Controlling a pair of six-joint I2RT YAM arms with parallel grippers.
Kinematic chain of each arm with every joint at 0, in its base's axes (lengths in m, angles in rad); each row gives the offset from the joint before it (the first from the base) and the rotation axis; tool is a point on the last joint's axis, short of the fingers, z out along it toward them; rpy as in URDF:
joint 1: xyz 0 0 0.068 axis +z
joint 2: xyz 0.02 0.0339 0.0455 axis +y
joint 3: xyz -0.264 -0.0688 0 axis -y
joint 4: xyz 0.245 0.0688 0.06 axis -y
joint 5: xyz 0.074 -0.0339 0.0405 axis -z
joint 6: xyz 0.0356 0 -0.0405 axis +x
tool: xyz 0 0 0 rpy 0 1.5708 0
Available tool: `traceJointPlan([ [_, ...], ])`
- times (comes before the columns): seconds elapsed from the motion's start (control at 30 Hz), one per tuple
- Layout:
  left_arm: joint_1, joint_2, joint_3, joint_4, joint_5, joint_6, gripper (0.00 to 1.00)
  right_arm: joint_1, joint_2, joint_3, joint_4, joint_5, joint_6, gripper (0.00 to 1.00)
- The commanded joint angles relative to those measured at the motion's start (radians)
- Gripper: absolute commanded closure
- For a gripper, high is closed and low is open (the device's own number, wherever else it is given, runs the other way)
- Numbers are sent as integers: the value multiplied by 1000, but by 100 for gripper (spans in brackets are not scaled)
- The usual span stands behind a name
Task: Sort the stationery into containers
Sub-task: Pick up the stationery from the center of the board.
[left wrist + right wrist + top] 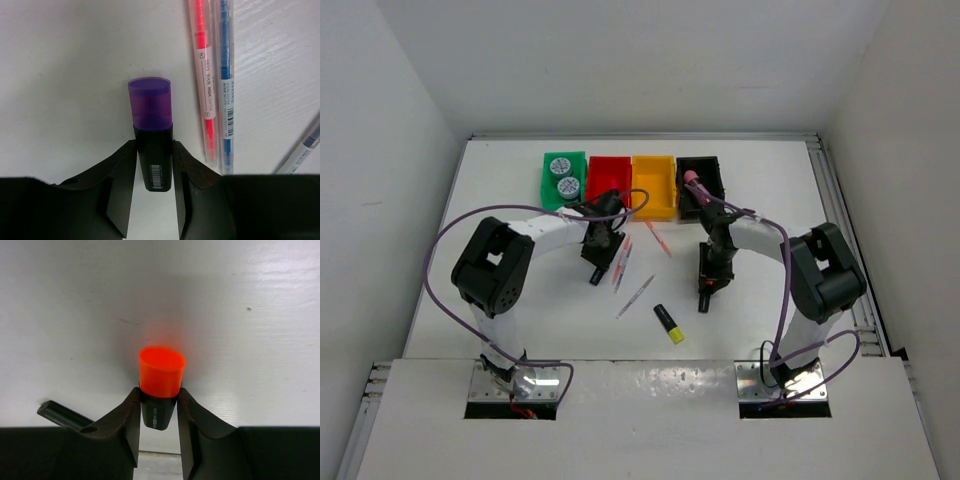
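Note:
My left gripper (596, 272) (155, 145) is closing on a black highlighter with a purple cap (151, 107), low over the table. My right gripper (706, 296) (158, 392) is shut on a black highlighter with an orange cap (161, 371). A yellow-capped highlighter (669, 324) lies on the table between the arms. Thin pens lie near the middle: a pair (621, 264), one pink (658, 238) and one blue (636, 297). The green (546, 186), red (608, 170), yellow-orange (654, 172) and black (712, 172) bins stand in a row at the back. Two blue-white rolls (563, 177) sit in the green bin. A pink-capped highlighter (693, 181) rests in the black bin.
In the left wrist view a pink pen (204, 75) and a blue pen (224, 75) lie side by side just right of the fingers, and another pen (300, 152) at the far right. A dark rod end (60, 414) shows at the lower left of the right wrist view.

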Motion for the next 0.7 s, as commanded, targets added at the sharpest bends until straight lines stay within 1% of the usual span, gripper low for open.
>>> traceJointPlan([
  [0.0,20,26,14,6,15,13,62,-1,-70,19,7,45,-84,100],
  [0.1,42,23,7,7,29,16,64,-11,-113,16,9,40,-130,100],
  [0.33,45,32,-27,21,28,27,62,-30,-181,42,-5,16,-213,100],
  [0.4,43,37,-27,19,22,29,59,-30,-197,60,-19,8,-239,100],
  [0.43,43,42,-27,18,15,26,55,-33,-204,68,-24,2,-247,100],
  [0.47,42,46,-27,15,3,23,53,-31,-208,72,-31,2,-253,100],
  [0.57,43,63,-33,7,-20,21,50,-33,-233,88,-33,6,-281,100],
  [0.6,43,66,-33,7,-26,20,50,-34,-237,91,-33,6,-283,100],
  [0.67,46,77,-27,-2,-14,24,55,-42,-239,94,-41,6,-287,100],
])
